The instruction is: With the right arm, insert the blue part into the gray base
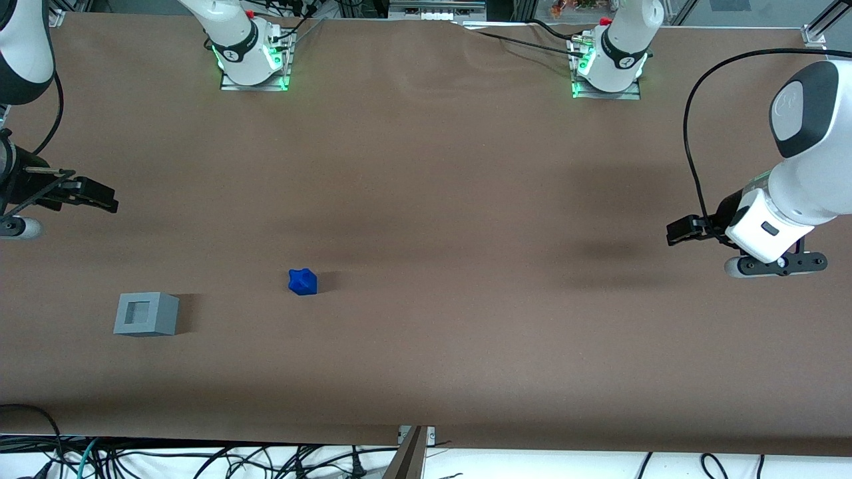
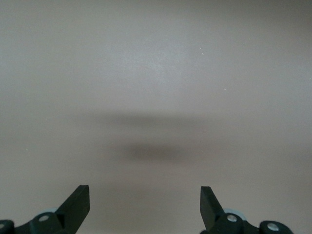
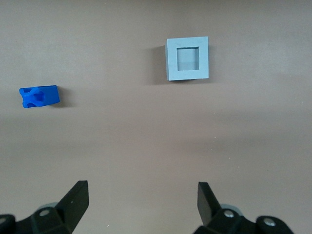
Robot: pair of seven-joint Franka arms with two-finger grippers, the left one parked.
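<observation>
The blue part (image 1: 302, 281) is seen lying loose on the brown table (image 1: 426, 199), nothing touching it. In the right wrist view the blue part (image 3: 39, 96) is shown on its side, with a notched, lumpy end and a flat blocky end.

The gray base (image 1: 146, 314) is found upright on the table, its square recess facing up and unfilled. It sits nearer to the front camera than the blue part and closer to the working arm's end of the table; the two are well apart, with bare table between them. In the right wrist view the gray base (image 3: 188, 59) is seen from above, its recess squarely visible, with a narrow shadow at one side.

The right arm (image 1: 23, 53) is held at its own end of the table, a black cable looping beside it. Its gripper (image 1: 100, 198) is raised above the table, farther from the front camera than both the base and the blue part, and well apart from each. In the right wrist view the gripper (image 3: 142, 199) is seen spread wide, its two black fingers (image 3: 78, 197) far apart with only table between them; nothing is held.
</observation>
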